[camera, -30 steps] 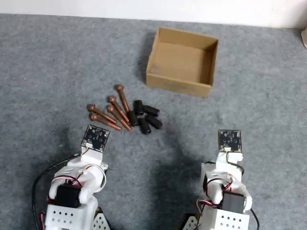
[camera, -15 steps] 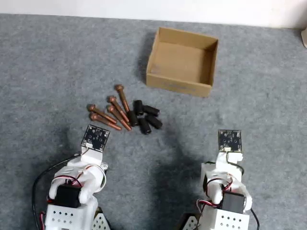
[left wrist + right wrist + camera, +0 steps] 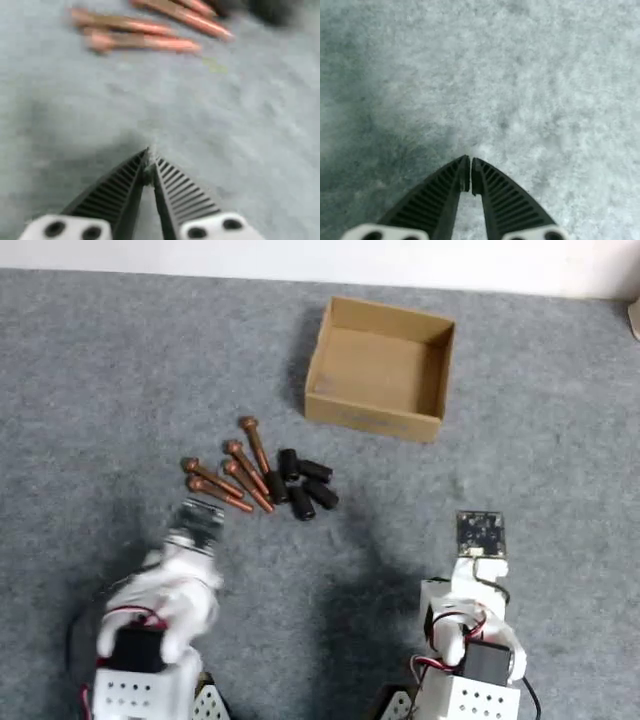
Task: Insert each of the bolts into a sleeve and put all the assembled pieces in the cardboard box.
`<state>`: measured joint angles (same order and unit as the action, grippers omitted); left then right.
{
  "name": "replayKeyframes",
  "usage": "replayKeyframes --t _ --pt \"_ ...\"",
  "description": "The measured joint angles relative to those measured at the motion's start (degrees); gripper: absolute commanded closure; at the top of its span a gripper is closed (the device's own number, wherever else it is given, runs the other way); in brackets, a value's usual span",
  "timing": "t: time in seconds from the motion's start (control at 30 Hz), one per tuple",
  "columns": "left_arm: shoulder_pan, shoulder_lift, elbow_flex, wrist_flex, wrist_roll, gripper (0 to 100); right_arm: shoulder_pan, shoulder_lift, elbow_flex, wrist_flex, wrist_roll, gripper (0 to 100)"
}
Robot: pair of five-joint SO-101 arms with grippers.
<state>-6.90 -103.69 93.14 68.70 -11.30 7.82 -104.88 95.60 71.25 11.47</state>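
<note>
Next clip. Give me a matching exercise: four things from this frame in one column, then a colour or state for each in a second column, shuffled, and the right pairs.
Things
1. cardboard box
2. bolts
3. sleeves
4. right gripper

Colour or state
A. black
B. shut, holding nothing
C. empty, open at the top
D. copper-coloured

Pairs: 1-C, 2-D, 3-A, 4-B
</note>
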Motion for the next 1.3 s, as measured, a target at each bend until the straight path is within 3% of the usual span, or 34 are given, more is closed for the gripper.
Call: replayKeyframes --t 0.1,0.23,0.37,0.53,0.73,0.83,0.93,1.1,1.3 --pt "-8.9 0.0 -7.0 -2.5 -4.8 99 6.6 0.0 -0.1 0.0 0.1 99.2" --pt "-10.4 3.7 -18.6 -2.1 -6.9 99 14.9 -0.6 -3.6 0.0 0.1 99.2" --pt "-9.7 20.7 -26.4 -3.2 -6.8 99 14.9 -0.3 -5.7 0.0 3.5 99.2" --pt "-6.3 54.4 -42.5 -4.4 -5.2 99 6.7 -0.2 -6.2 0.0 4.1 99.2" --pt "-5.0 90.5 -64.4 -2.3 13.3 99 -2.4 -0.2 -6.2 -3.3 4.1 98.9" --pt "-4.0 95.0 -68.0 -2.1 24.7 99 -5.3 -0.2 -6.2 -5.7 4.1 98.9" --pt "-0.6 95.7 -68.1 -2.1 30.2 99 -9.0 3.8 -6.2 -9.1 4.0 98.9" --pt "4.2 96.1 -66.4 -2.1 27.9 99 -15.7 20.0 -13.2 -15.6 -0.6 98.9" --pt "4.3 96.1 -62.0 -7.6 27.4 99 -27.0 53.0 -36.6 -16.6 -9.1 98.9"
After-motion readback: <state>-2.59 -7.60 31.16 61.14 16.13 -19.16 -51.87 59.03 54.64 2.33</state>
